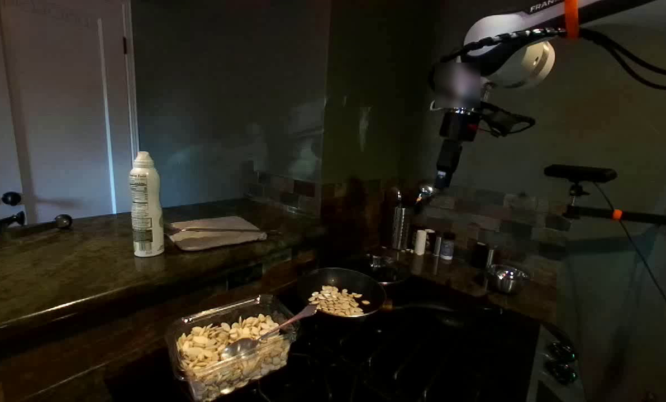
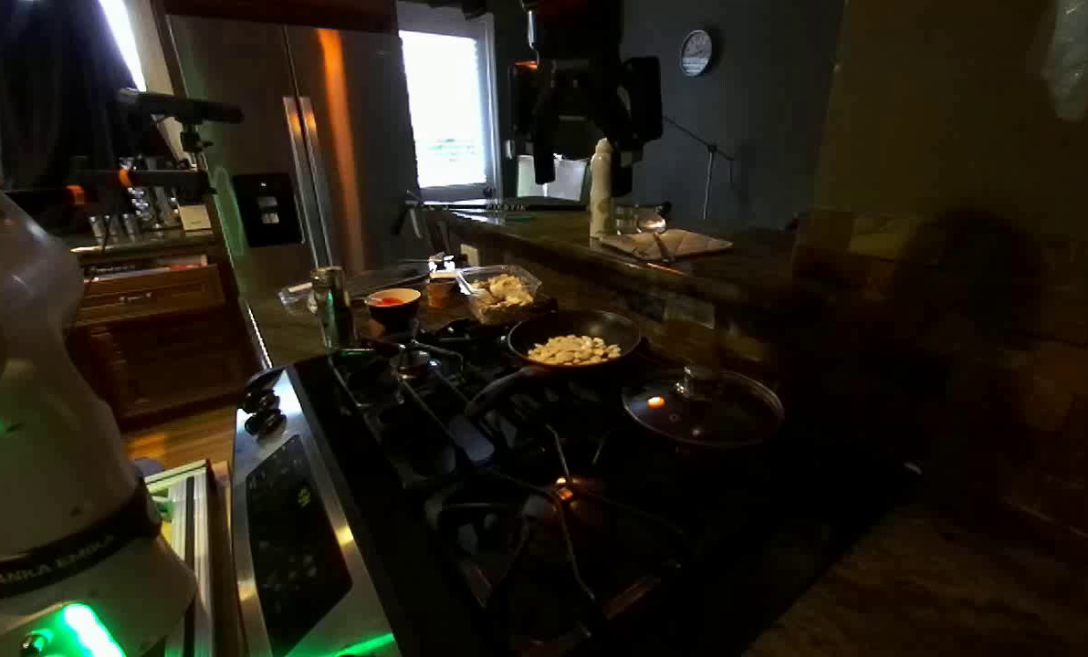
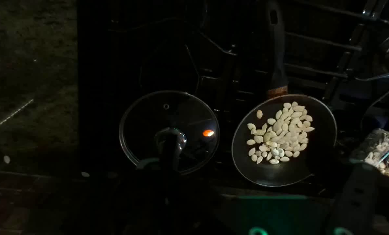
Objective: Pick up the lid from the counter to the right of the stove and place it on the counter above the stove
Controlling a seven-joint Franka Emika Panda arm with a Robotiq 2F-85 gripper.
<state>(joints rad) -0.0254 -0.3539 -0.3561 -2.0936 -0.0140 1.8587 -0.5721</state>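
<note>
A round glass lid (image 2: 704, 411) with a shiny knob and metal rim lies on the back of the black stove (image 2: 517, 547), beside the frying pan (image 2: 580, 342) with seeds. The lid also shows in the wrist view (image 3: 194, 111), where a finger covers part of its knob; in an exterior view it is dark behind the pan. The stone counter (image 2: 927, 566) shows beside the stove, and a raised counter (image 1: 59, 285) runs behind it. My gripper (image 2: 585, 178) is open and empty, high above the stove. Its fingers are spread wide in the wrist view (image 3: 266, 148).
A clear tub of seeds (image 1: 232, 357) with a spoon stands beside the pan. A white bottle (image 1: 147, 206) and a folded cloth (image 1: 215, 234) are on the raised counter. A metal bowl (image 1: 508, 278), small jars and a tall steel canister (image 1: 400, 226) stand beside the stove.
</note>
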